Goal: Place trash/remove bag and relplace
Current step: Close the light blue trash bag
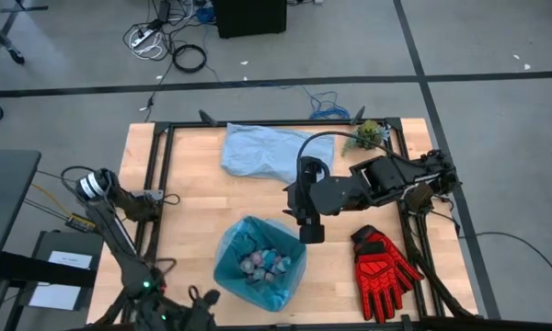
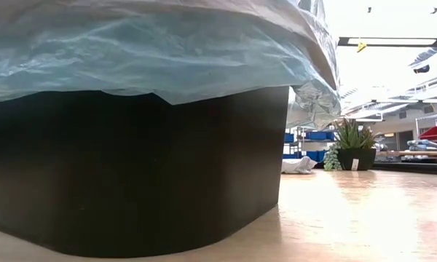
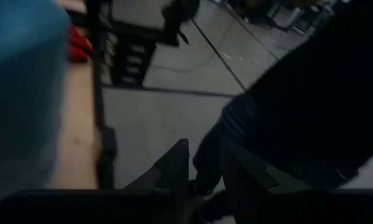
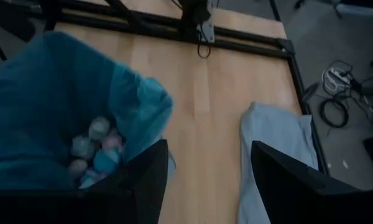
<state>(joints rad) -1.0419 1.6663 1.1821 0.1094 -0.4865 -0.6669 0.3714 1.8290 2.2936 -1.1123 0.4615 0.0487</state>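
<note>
A black bin [image 2: 131,167] stands near the table's near edge, lined with the cyan-blue bag [image 1: 244,276], whose rim is folded over the bin's top [image 2: 167,51]. Several crumpled paper wads [image 1: 262,264] in pink, light blue and white lie inside the bag [image 4: 96,146]. My right gripper [image 1: 311,234] hovers open above the table beside the bin's far right corner, its fingers empty [image 4: 208,149]. My left gripper [image 1: 202,299] is moving at the near edge, left of the bin, with a narrow gap between its fingers [image 3: 205,149].
A paler grey-blue bag [image 1: 258,152] lies flat toward the far edge [image 4: 273,149]. A small green plant [image 1: 370,135] stands at the far right corner [image 2: 355,142]. Red gloves [image 1: 382,271] lie right of the bin. A black frame [image 1: 156,175] edges the table.
</note>
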